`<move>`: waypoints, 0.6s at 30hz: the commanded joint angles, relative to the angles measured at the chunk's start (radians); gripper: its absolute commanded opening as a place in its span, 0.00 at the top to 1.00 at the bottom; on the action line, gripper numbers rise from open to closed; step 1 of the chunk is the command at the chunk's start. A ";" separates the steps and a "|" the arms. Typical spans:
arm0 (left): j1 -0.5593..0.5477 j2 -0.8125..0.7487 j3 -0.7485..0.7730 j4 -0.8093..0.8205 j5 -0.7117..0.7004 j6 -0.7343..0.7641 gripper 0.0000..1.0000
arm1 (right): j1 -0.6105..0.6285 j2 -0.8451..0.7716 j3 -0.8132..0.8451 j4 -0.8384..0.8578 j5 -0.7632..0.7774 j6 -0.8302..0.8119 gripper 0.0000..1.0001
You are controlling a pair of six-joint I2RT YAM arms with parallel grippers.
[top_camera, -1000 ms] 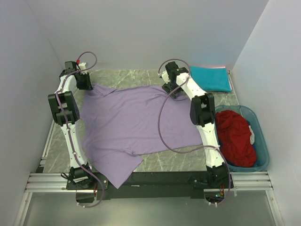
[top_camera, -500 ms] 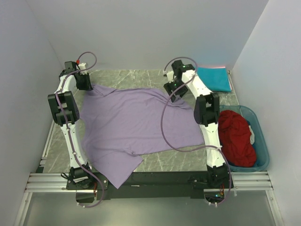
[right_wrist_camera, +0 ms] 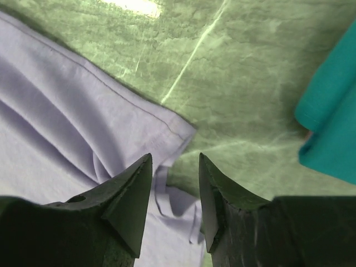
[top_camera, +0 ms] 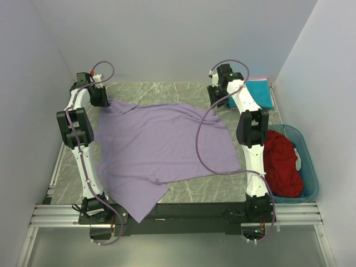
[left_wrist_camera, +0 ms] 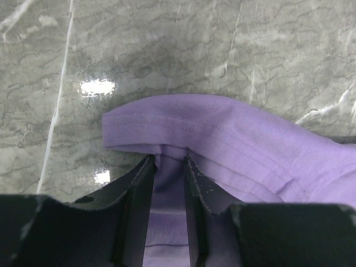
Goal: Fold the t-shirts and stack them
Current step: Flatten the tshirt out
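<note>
LAVENDER FIRST: The lavender t-shirt (top_camera: 161, 144) lies spread open and not yet folded on the marble table (top_camera: 167, 89). At the shirt's far-left corner, the left gripper (left_wrist_camera: 168, 159) has its fingers drawn narrow on a stitched edge of the cloth, apparently anchoring that corner so the fabric can be lifted evenly. At the shirt's far-right corner, the right gripper (right_wrist_camera: 174, 161) hovers with its jaws partway apart, straddling the corner; no pinch on the fabric shows there. A matching hold on both far corners would likely set up the first fold toward the shirt's near side. Just beyond the shirt's far-right corner sits the teal t-shirt (top_camera: 257, 94), folded flat, probably the base of the stack. To the shirt's right, the dark red t-shirt (top_camera: 281, 164) is heaped in a translucent bin (top_camera: 310, 167), seemingly awaiting its turn.
</note>
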 commanded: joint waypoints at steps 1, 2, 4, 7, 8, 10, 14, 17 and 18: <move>0.004 -0.060 0.011 -0.030 0.021 0.010 0.66 | 0.012 0.022 0.031 0.042 0.017 0.050 0.53; 0.004 -0.063 0.007 -0.029 0.021 0.013 0.66 | 0.011 0.027 0.031 0.048 0.019 0.054 0.52; 0.003 -0.065 0.004 -0.027 0.021 0.011 0.66 | 0.011 0.043 0.038 0.052 0.028 0.060 0.51; 0.006 -0.067 0.005 -0.029 0.023 0.013 0.66 | 0.012 0.059 0.030 0.050 0.034 0.064 0.50; 0.007 -0.065 0.005 -0.027 0.023 0.013 0.66 | 0.012 0.063 0.027 0.049 0.032 0.064 0.50; 0.009 -0.060 0.005 -0.026 0.021 0.016 0.66 | 0.012 0.065 0.024 0.039 0.019 0.066 0.50; 0.009 -0.053 0.010 -0.026 0.027 0.010 0.66 | 0.020 0.076 0.016 0.018 0.019 0.058 0.59; 0.010 -0.053 0.010 -0.026 0.032 0.005 0.66 | 0.026 0.099 0.021 -0.007 0.011 0.057 0.68; 0.012 -0.054 0.008 -0.026 0.032 0.005 0.66 | 0.026 0.097 0.018 -0.001 0.011 0.060 0.68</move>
